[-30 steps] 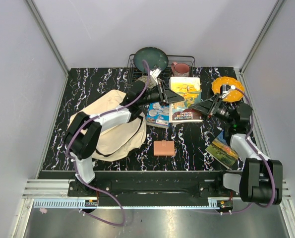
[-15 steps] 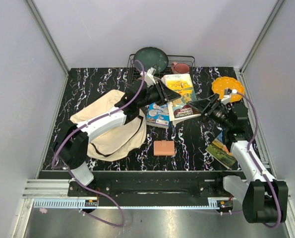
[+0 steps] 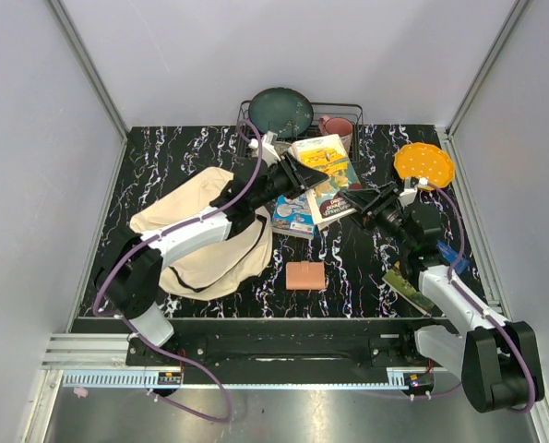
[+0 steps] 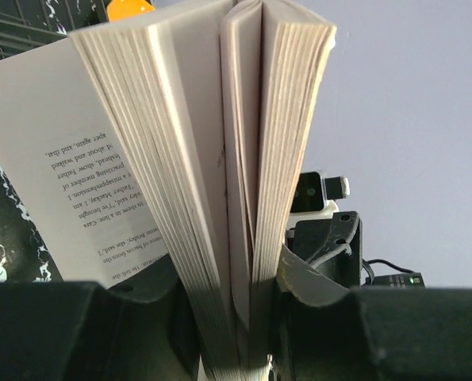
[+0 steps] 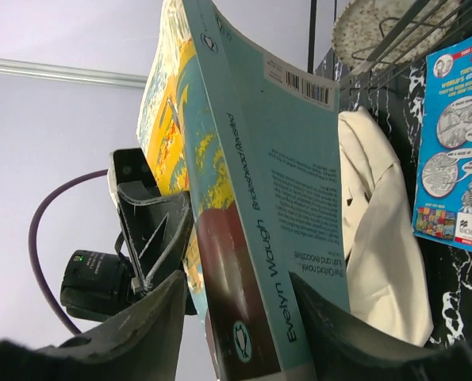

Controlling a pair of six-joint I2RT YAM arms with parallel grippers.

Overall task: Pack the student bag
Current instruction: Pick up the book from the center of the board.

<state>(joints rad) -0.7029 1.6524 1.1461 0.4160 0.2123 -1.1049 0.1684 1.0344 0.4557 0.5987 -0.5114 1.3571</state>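
The student bag [image 3: 200, 242] is a big cream canvas backpack lying at the left of the table; it also shows in the right wrist view [image 5: 378, 238]. A paperback book [image 3: 323, 173] with a yellow and teal cover is lifted and tilted off the table between both arms. My left gripper [image 3: 295, 173] is shut on the book's page edge [image 4: 220, 159]. My right gripper [image 3: 370, 203] is closing across its spine end [image 5: 259, 262]. In its own view the left gripper [image 4: 236, 317] clamps the fanned pages. In the right wrist view the right gripper [image 5: 243, 317] straddles the spine.
A blue comic booklet [image 3: 295, 214] lies beside the bag, a terracotta block [image 3: 304, 275] in front. At the back are a wire rack [image 3: 352, 111], a dark green pan [image 3: 280, 111] and a pink mug [image 3: 337, 127]. An orange plate [image 3: 423, 164] sits right; a picture card [image 3: 408, 288] lies under the right arm.
The book was already raised and tilted a second ago; since then it has shifted left and back. The right arm has reached further left.
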